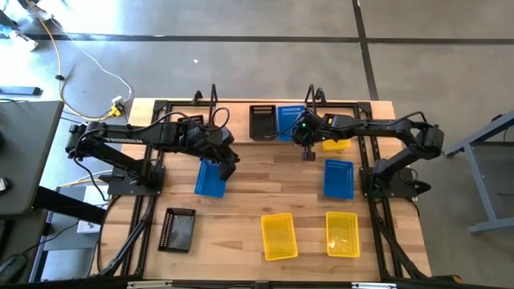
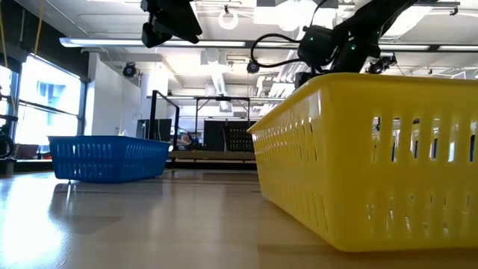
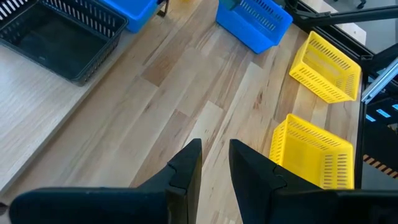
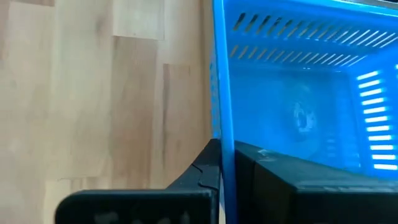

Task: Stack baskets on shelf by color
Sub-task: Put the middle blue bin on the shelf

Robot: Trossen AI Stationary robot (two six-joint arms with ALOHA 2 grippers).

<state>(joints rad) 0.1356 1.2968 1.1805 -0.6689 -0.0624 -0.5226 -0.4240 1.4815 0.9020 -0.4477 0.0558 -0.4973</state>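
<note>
On the shelf (image 3: 43,112) at the table's far edge sit a black basket (image 1: 261,122) and, beside it, a blue basket (image 1: 289,120) with my right gripper (image 4: 227,146) shut on it. A yellow basket (image 1: 336,143) shows partly under the right arm. My left gripper (image 3: 216,149) hangs open and empty in the air above another blue basket (image 1: 210,178) on the table. A third blue basket (image 1: 338,178), two yellow baskets (image 1: 279,235) (image 1: 342,234) and a black basket (image 1: 177,229) lie flat on the tabletop. My right gripper pinches the rim of one wall (image 4: 219,118) of the blue basket, apparently the wall nearest the table's front. One finger (image 4: 205,168) is outside and the other inside. The fingers slant down and lie along the wall. The basket is level over the shelf; whether it rests there I cannot tell.
Black wire loops (image 1: 213,96) (image 1: 313,95) of the shelf frame stand upright behind the baskets. Bare wood lies in the table's middle (image 1: 273,181) between the blue baskets. In the low view a yellow basket (image 2: 373,149) fills the near right.
</note>
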